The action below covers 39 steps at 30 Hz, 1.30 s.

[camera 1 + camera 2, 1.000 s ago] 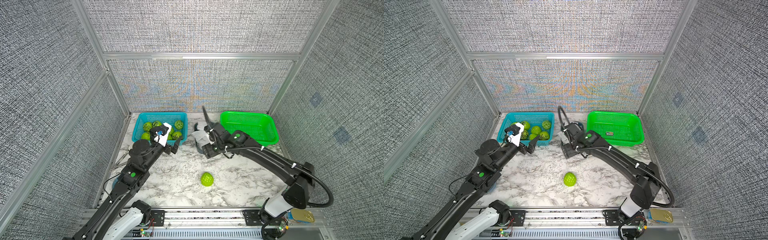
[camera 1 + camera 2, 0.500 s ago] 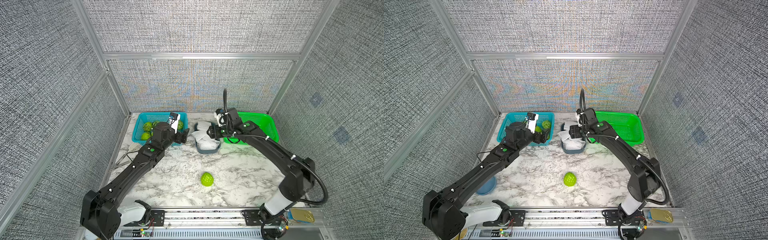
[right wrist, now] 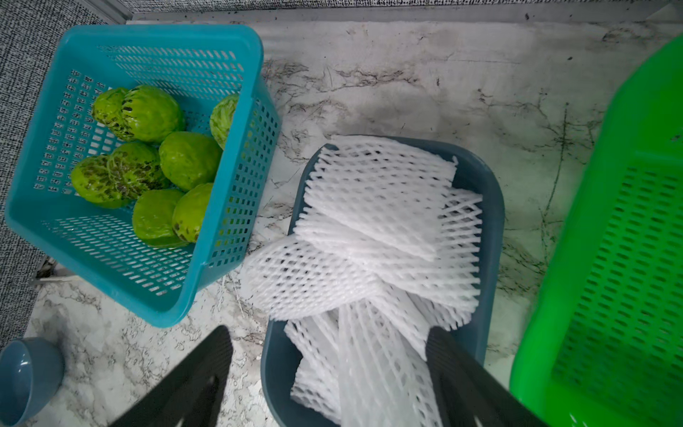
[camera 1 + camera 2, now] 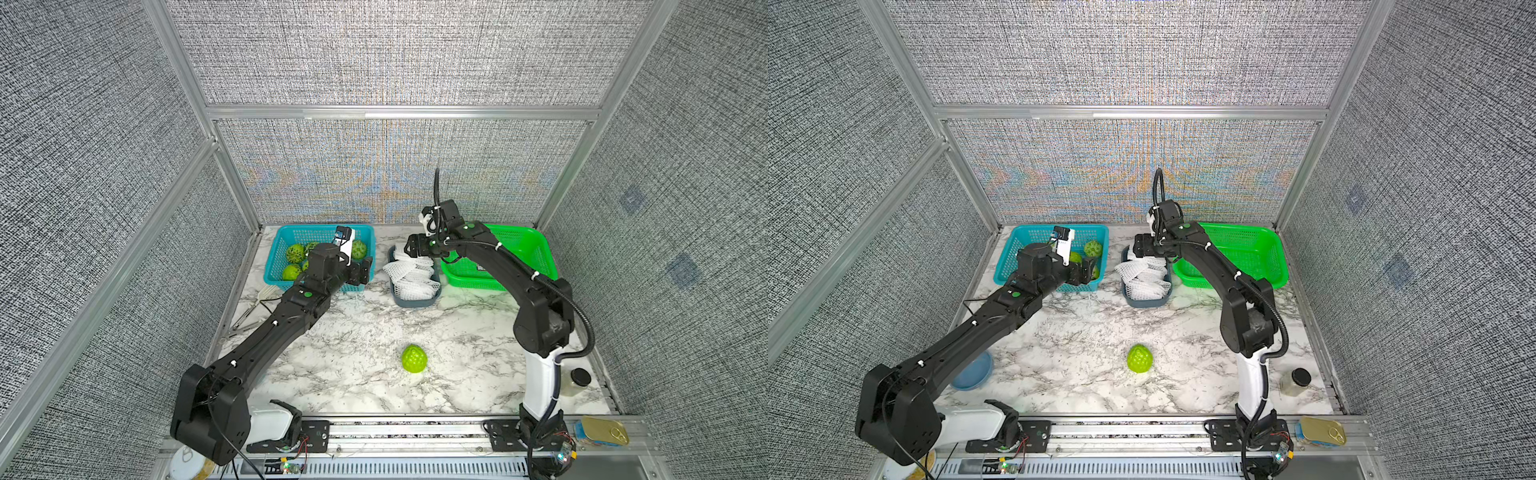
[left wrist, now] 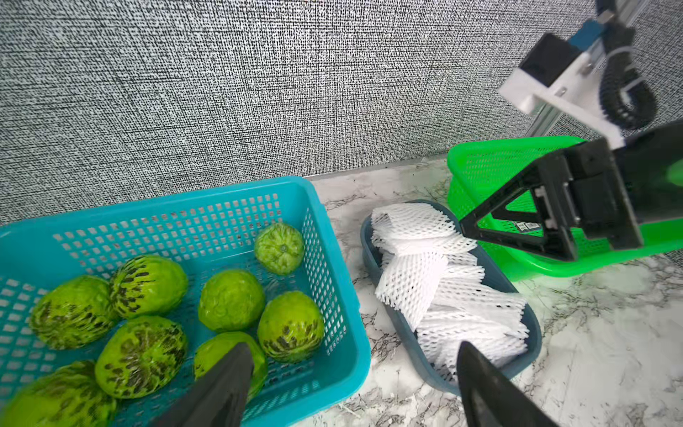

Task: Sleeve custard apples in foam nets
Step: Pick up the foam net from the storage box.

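Several custard apples (image 5: 231, 299) lie in the blue basket (image 5: 207, 196) at the back left, also in the right wrist view (image 3: 188, 159). One custard apple (image 4: 414, 358) lies alone on the marble near the front, seen in both top views (image 4: 1139, 358). White foam nets (image 3: 377, 229) are piled in a grey-blue tray (image 3: 491, 222) between the baskets. My left gripper (image 5: 353, 351) hangs open over the basket's right edge, holding nothing. My right gripper (image 3: 329, 332) stands open above the foam nets (image 4: 411, 270), at the tray's far end.
A green basket (image 4: 523, 245) sits right of the tray, under the right arm. A blue bowl (image 4: 973, 372) is at the front left, partly under the left arm. White tongs (image 4: 253, 307) lie by the left wall. A jar (image 4: 577, 380) stands front right.
The left arm has stretched out toward the back, bringing its gripper to the blue basket's right side. The right gripper has moved to the tray's far end. Nothing was picked up.
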### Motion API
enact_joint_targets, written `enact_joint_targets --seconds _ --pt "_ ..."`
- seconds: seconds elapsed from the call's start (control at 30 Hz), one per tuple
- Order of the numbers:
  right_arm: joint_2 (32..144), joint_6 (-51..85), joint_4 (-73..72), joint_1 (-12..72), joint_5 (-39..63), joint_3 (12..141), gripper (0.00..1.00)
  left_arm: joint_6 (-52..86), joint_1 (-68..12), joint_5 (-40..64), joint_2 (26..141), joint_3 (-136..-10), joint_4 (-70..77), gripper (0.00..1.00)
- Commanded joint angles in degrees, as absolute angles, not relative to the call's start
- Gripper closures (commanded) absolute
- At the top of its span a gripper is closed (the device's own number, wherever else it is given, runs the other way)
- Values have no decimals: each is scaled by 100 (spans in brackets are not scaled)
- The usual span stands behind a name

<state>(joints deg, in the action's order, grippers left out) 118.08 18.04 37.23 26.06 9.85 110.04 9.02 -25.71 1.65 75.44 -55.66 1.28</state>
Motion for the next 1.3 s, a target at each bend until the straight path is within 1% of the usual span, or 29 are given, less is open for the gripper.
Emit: enact_joint_targets --seconds 0.0,0.23,0.63,0.9,1.27 --pt "12049 1975 3677 2550 1302 11230 15 948 -2491 346 7577 -5552 299 14" --pt "12322 2124 3498 2338 1659 11319 15 943 -2443 447 7723 -5612 264 18" --pt "12760 2121 3435 2191 1578 11629 14 984 -2428 571 7883 -5757 177 20" --pt "13137 2226 3362 2117 1792 11883 14 952 -2434 674 7933 -5766 203 20" --pt "13187 2323 2922 2030 2337 11762 16 917 -2430 749 8083 -5878 184 21"
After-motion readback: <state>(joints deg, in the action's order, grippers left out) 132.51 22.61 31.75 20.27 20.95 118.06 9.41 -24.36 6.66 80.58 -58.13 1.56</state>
